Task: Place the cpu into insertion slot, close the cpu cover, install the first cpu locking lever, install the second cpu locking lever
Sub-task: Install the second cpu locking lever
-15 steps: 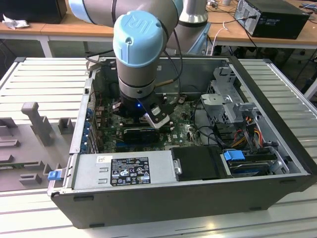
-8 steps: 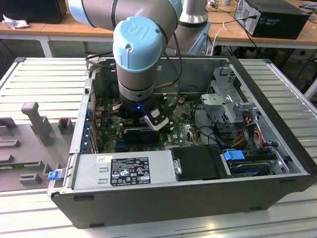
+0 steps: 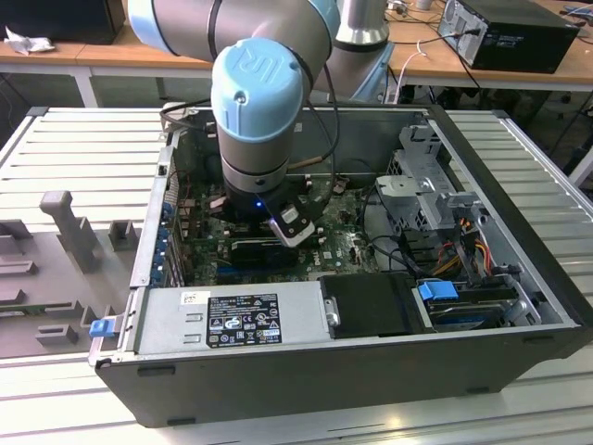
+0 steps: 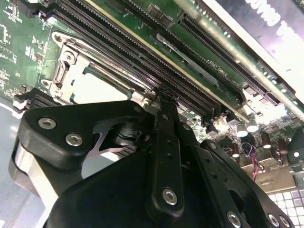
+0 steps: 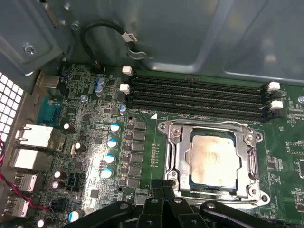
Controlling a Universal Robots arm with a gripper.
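i'm reading the exterior view from its left to its right. the grey fixture tray sits outside the case on that side, then comes the open computer case with my arm reaching down into it, and the gripper is low over the green motherboard, near the middle of the case. the drive cage stands off toward the exterior view's right, well apart from where i'm working.

in the first wrist view the job is easier to judge. the cpu lies flat and square inside the insertion slot, pale metal top up, so placing looks done. the cpu cover appears folded down around it, its window framing the chip. the memory slots run long across the board just beyond the socket, parallel to its far edge.

the gripper sits at the near edge of the socket, fingertips drawn together into one narrow point with nothing between them that i can see. the chip lies straight ahead of that point, the socket's near rim touching or almost touching the tips; i cannot tell which. in the second wrist view the joined fingertips rest at the socket corner, beside the cpu. i judge this as lever work along that near edge; the levers themselves i can't make out clearly.
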